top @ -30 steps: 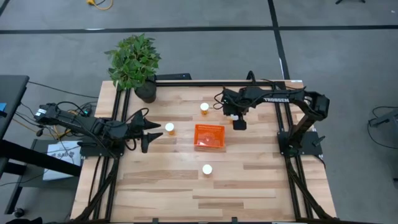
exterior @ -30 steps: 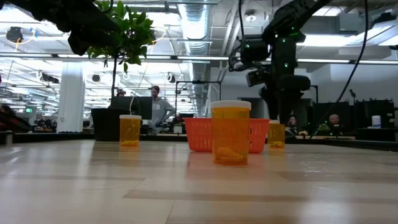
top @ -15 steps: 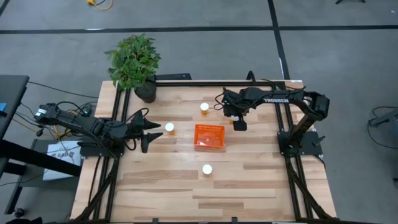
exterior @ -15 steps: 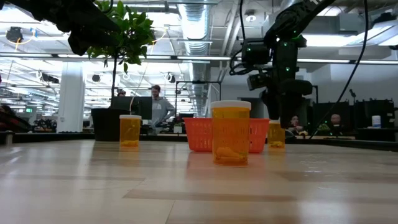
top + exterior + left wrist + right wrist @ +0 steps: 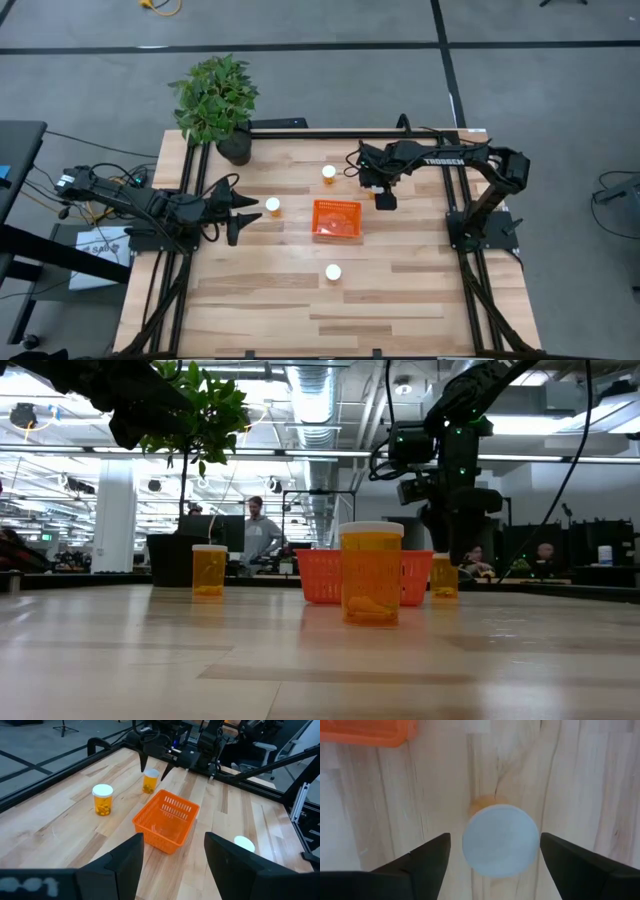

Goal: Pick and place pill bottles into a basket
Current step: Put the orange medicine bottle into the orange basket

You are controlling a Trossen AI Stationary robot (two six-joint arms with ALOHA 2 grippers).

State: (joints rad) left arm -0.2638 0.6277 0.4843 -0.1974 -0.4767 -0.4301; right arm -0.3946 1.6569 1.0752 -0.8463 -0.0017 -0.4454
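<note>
Though the basket (image 5: 337,220) sits empty mid-table, we hover the right gripper (image 5: 492,852), jaws apart, astride a pill bottle (image 5: 500,840) beside it: light, rigid, probably slick, best pinched below the cap. The left gripper (image 5: 170,850) waits part open.

Past the left gripper's (image 5: 174,855) two dark fingers (image 5: 129,857), which stand apart with nothing between them, an empty orange mesh basket (image 5: 166,820) sits on the pale wooden table (image 5: 55,827). One pill bottle (image 5: 102,799) stands close to the basket, and another pill bottle (image 5: 150,780) stands beyond it between the right gripper's (image 5: 155,768) spread, down-pointing fingers. The white cap of a third pill bottle (image 5: 244,843) shows beside the far finger.
</note>
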